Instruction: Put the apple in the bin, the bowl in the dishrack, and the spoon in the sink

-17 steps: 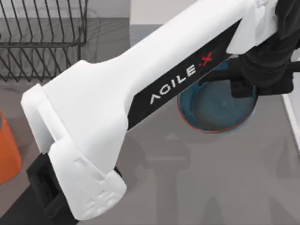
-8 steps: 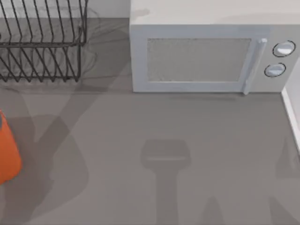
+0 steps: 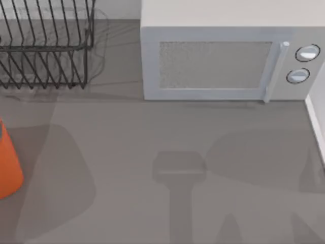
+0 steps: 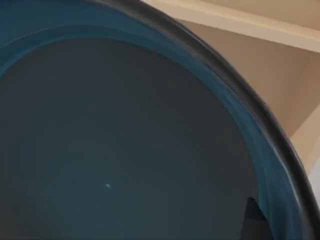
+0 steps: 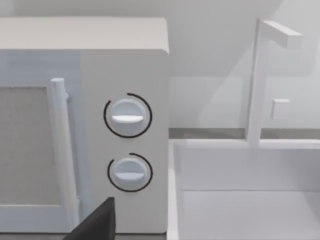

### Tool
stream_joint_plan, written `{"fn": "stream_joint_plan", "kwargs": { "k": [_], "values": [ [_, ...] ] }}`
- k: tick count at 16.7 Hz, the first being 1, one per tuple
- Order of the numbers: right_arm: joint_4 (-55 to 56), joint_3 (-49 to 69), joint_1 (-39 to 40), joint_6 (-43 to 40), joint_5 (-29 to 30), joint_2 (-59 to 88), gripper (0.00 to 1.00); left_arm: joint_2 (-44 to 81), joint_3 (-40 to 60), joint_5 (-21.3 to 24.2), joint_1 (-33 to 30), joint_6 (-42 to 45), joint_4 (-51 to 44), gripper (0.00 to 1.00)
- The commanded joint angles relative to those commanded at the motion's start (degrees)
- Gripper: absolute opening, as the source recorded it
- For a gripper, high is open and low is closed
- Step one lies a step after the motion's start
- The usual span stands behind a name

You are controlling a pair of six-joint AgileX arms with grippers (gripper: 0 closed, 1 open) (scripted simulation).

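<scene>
Bowl (image 4: pixel 125 150) seen very close in left wrist view, apparently carried by left end effector; finger state cannot be told. Dishrack (image 3: pixel 45 46) placed upper left of desk (image 3: pixel 152 142), bin (image 3: pixel 7 162) at left edge.

Grey table (image 3: pixel 152 137), soft shadows across it. White microwave (image 3: pixel 223 56) at the back, two dials on its right. White faucet (image 5: pixel 262 75) against a pale wall (image 5: pixel 210 60).

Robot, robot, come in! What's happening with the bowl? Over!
Bowl right up against left wrist camera. Dishrack back left, nothing in it. Microwave beside it.
</scene>
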Motion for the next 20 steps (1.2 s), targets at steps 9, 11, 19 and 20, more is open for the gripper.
{"fn": "stream_joint_plan", "kwargs": {
  "k": [9,11,19,20],
  "values": [
    [0.0,0.0,0.0,0.0,0.0,0.0,1.00,-11.9,-18.6,9.8,13.1,13.5,9.3,0.00],
    [0.0,0.0,0.0,0.0,0.0,0.0,1.00,-11.9,-18.6,9.8,13.1,13.5,9.3,0.00],
    [0.0,0.0,0.0,0.0,0.0,0.0,1.00,-3.0,-19.0,8.9,12.0,13.5,18.3,0.00],
    [0.0,0.0,0.0,0.0,0.0,0.0,1.00,0.1,-19.3,8.7,11.7,13.5,21.9,0.00]
  ]
}}
